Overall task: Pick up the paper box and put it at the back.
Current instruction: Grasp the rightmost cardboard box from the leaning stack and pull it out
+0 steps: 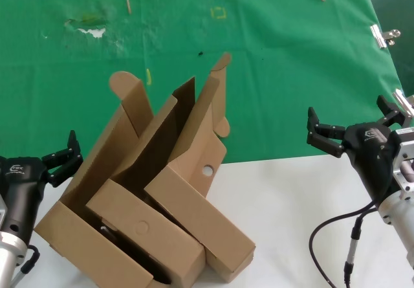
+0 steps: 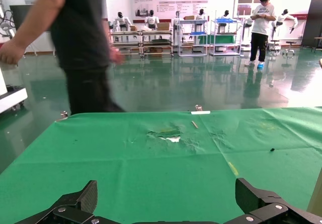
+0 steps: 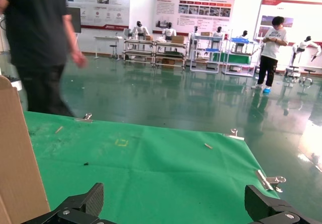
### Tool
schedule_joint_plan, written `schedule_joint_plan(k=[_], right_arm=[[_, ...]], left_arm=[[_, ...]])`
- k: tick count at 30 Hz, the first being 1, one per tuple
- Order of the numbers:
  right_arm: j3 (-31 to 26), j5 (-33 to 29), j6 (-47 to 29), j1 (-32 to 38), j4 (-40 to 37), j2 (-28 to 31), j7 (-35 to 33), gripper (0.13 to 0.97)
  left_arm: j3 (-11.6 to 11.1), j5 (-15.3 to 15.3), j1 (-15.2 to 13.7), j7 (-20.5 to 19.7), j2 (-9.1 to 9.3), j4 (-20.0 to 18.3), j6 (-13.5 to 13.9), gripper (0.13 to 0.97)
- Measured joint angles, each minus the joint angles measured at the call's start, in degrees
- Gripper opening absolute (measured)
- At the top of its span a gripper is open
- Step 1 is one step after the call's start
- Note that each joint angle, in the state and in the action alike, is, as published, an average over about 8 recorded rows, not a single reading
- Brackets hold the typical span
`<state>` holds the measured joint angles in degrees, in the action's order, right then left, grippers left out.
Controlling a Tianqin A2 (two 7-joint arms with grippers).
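Observation:
Several brown cardboard boxes lie wedged together at the table's front left. The rightmost one is the paper box (image 1: 194, 207), with a small round hole in its wall and its lid standing up with rounded ear flaps. A cardboard edge (image 3: 15, 163) of the pile shows in the right wrist view. The green cloth at the back (image 1: 272, 61) lies beyond the pile. My left gripper (image 1: 65, 158) (image 2: 166, 191) hangs open just left of the pile, holding nothing. Well to the right of the boxes, my right gripper (image 1: 349, 123) (image 3: 173, 194) is open and empty.
The boxes rest mostly on the white surface (image 1: 304, 204) at the front. The cloth has a scuffed patch (image 1: 90, 28) and a metal clip (image 1: 385, 35) at its right edge. A person (image 2: 83, 48) in dark clothes walks past the table's far side.

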<state>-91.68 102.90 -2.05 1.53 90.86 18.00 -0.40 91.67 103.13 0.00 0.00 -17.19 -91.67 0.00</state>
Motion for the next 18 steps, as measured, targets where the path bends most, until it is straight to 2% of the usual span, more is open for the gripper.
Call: schedule_joint_plan(k=[15, 18], right_arm=[[0.0, 0.0, 0.0, 0.0, 0.0, 0.0, 0.0, 0.966], [3.0, 0.8, -2.8, 0.3, -0.7, -0.8, -3.5, 0.966]], left_arm=[[0.0, 0.0, 0.0, 0.0, 0.0, 0.0, 0.0, 0.966], [0.0, 0.0, 0.0, 0.0, 0.0, 0.0, 0.0, 0.966]])
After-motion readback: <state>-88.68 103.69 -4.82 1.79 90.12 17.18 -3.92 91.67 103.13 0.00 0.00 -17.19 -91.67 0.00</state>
